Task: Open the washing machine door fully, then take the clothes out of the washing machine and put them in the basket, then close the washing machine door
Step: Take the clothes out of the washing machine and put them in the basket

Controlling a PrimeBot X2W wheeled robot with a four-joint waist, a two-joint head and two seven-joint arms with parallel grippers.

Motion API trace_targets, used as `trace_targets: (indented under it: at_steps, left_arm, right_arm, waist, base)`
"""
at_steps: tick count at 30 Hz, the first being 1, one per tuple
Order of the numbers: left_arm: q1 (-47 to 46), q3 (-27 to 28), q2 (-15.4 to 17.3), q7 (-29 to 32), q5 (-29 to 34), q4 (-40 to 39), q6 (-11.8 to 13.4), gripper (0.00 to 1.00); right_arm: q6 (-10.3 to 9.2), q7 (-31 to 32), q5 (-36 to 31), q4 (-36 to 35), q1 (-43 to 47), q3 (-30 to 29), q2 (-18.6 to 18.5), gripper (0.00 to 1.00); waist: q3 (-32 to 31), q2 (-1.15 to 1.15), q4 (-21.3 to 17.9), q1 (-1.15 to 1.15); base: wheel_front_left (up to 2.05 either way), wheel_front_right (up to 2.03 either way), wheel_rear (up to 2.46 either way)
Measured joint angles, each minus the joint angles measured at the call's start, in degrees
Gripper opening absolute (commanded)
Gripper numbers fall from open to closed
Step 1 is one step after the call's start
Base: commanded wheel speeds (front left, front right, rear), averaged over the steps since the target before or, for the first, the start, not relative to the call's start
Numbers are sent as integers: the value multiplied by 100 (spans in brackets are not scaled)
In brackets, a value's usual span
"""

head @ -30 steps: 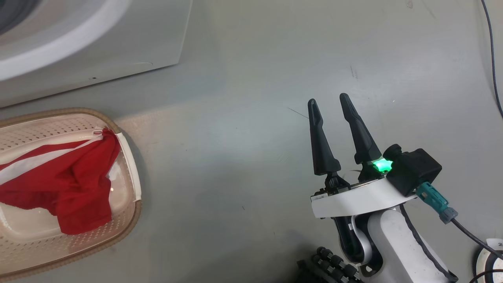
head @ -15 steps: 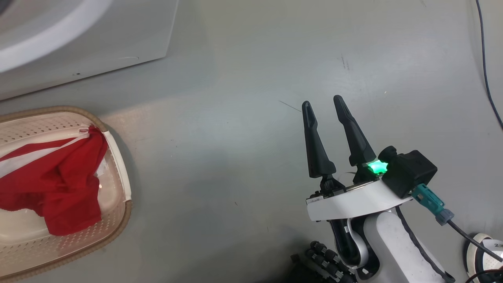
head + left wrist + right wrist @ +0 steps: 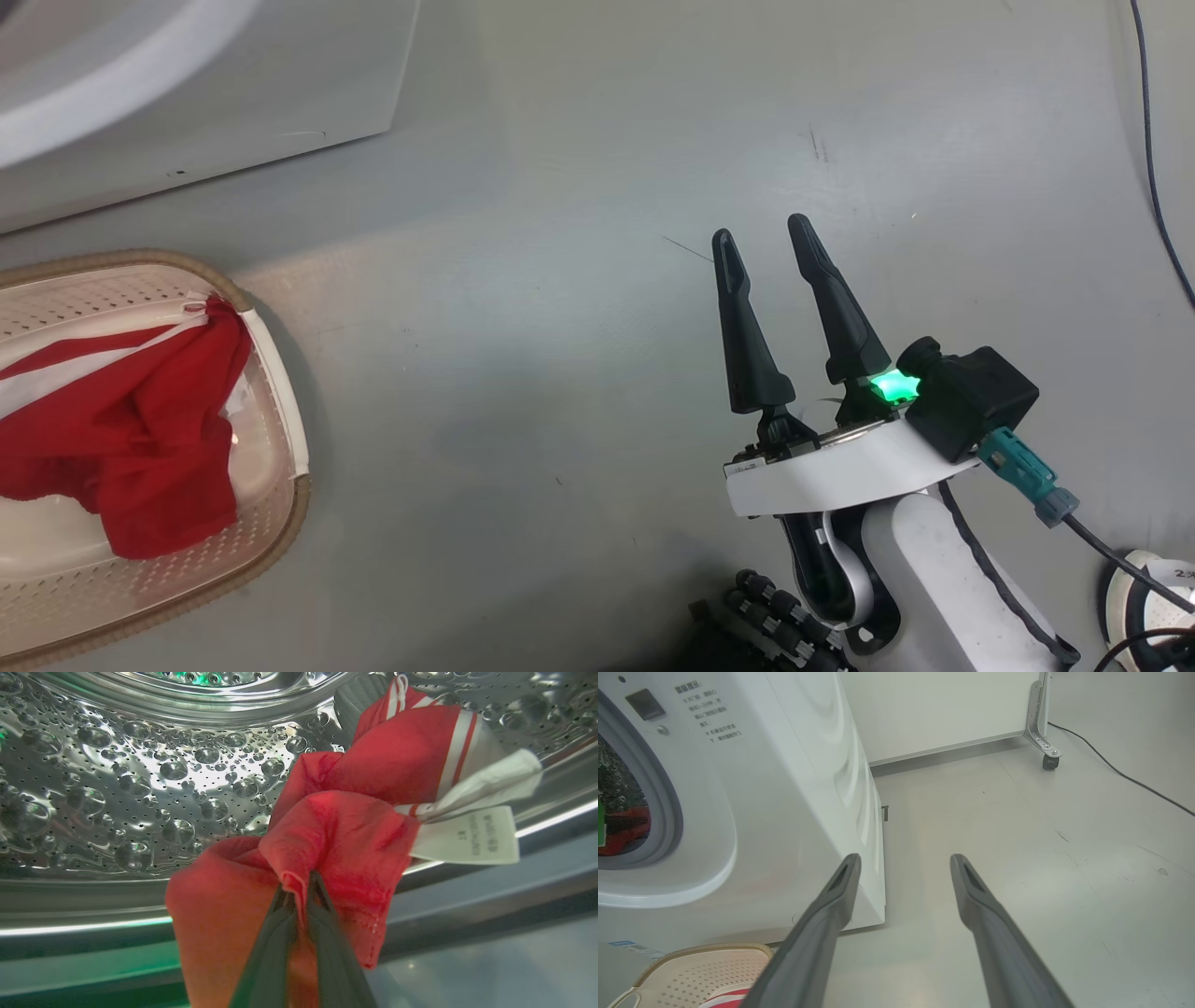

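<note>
Inside the drum [image 3: 140,788], the left gripper [image 3: 300,884] pinches a soft, light-looking red garment [image 3: 355,826] by a bunched fold; the right gripper [image 3: 762,233] gapes empty.

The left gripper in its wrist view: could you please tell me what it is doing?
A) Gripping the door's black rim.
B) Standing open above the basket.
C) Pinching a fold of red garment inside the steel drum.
C: the left gripper is shut on a fold of the red garment, with the dimpled steel drum behind it.
</note>
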Motion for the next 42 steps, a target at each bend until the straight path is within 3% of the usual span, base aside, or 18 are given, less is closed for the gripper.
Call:
trace_targets:
  at_steps: [11, 18, 28, 42]
  left_arm:
    - [-16, -86, -221, -363, 15, 350, -19, 0]
    - [106, -162, -597, -735, -54, 527, -73, 0]
    - [546, -426, -1118, -1379, -101, 721, -246, 0]
    - [1265, -664, -1528, -2061, -205, 975, -374, 0]
  right_arm:
    - [-10, 0, -1, 54, -116, -130, -1, 100]
    - [-45, 0, -51, 187, -117, -281, -2, 100]
    - [-44, 0, -252, 403, -116, -519, -5, 100]
    - [10, 0, -398, 673, 9, -762, -13, 100]
  waist:
    - [-177, 0, 78, 0]
    - [-416, 0, 197, 0]
    - [-875, 0, 506, 0]
    - [-1601, 0, 975, 0]
  base:
    - [0, 0, 0]
    - [0, 0, 0]
    - [0, 0, 0]
    - [0, 0, 0]
